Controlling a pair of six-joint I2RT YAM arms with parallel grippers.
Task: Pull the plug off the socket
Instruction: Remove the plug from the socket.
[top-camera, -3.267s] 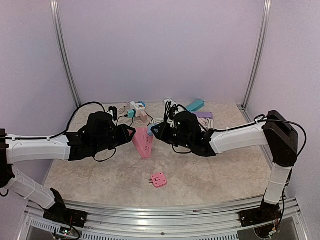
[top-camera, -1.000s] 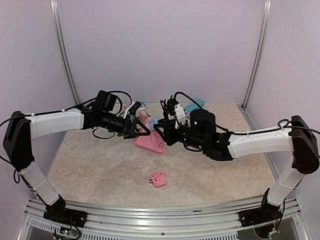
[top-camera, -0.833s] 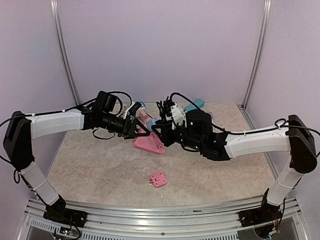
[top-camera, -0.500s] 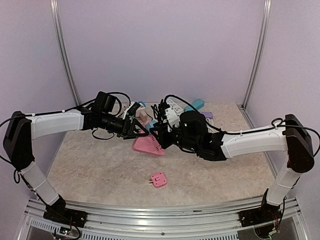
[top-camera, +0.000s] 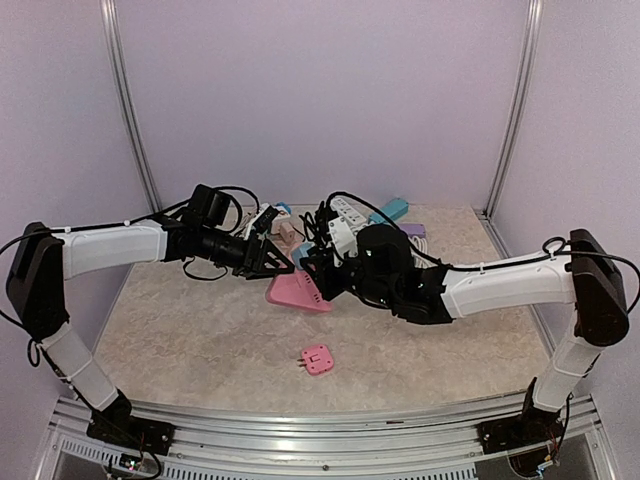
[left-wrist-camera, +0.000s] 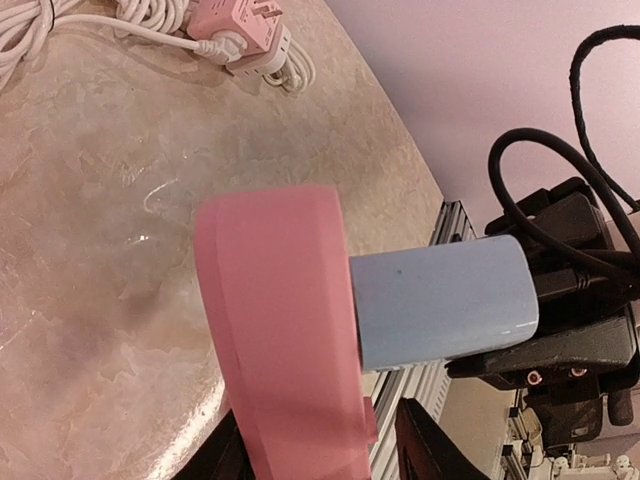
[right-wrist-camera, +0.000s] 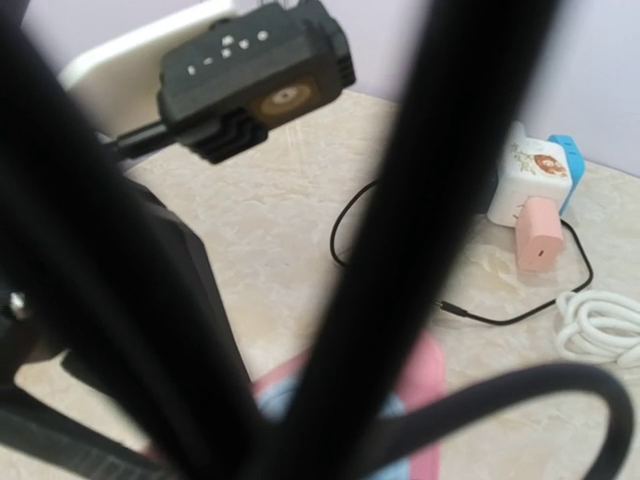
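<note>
A pink socket block (top-camera: 293, 291) is held tilted well above the table at its middle, with a light blue plug (top-camera: 300, 256) seated in its upper face. My left gripper (top-camera: 273, 264) is closing on the socket from the left. In the left wrist view my fingers (left-wrist-camera: 228, 458) straddle the pink socket (left-wrist-camera: 280, 330), and the blue plug (left-wrist-camera: 440, 300) sticks out to the right. My right gripper (top-camera: 312, 266) holds the plug's far end (left-wrist-camera: 545, 300). In the right wrist view black cables hide my fingers; the plug (right-wrist-camera: 285, 405) and socket (right-wrist-camera: 425, 370) show behind them.
A small pink adapter (top-camera: 317, 358) lies on the table near the front. At the back are a white power strip (top-camera: 345, 212), a teal strip (top-camera: 392, 210), a purple block (top-camera: 408, 230), a white cube adapter (right-wrist-camera: 530, 175) and coiled white cables (right-wrist-camera: 600, 325).
Both arms have turned their grippers since 3.3 s ago. In the last second the right gripper shifted left and the socket tilted a little. The plug stays in the socket.
</note>
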